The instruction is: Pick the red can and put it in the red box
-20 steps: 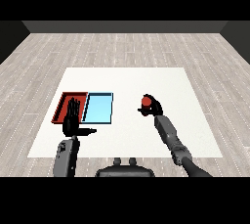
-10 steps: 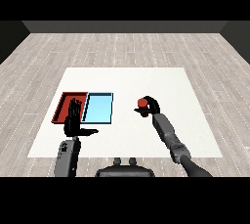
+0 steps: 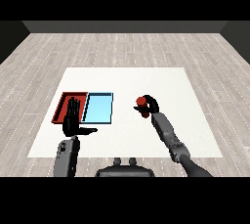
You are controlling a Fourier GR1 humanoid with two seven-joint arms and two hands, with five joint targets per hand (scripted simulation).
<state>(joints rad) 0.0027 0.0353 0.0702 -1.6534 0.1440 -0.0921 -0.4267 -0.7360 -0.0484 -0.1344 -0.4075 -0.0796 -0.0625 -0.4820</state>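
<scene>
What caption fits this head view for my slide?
Right robot hand curls round the red can, right of the red tray and blue tray.

The white table (image 3: 127, 78) stands on a floor of pale grey wood planks (image 3: 122, 47) that runs back to a dark wall. Two shallow trays lie flat on the table's left part, side by side and touching along their long edges. The red tray (image 3: 62, 104) is on the outside, nearer the table's left edge. The light blue tray (image 3: 99, 108) is on the inside, toward the middle. Both sit about midway between the near edge and the far one.
</scene>
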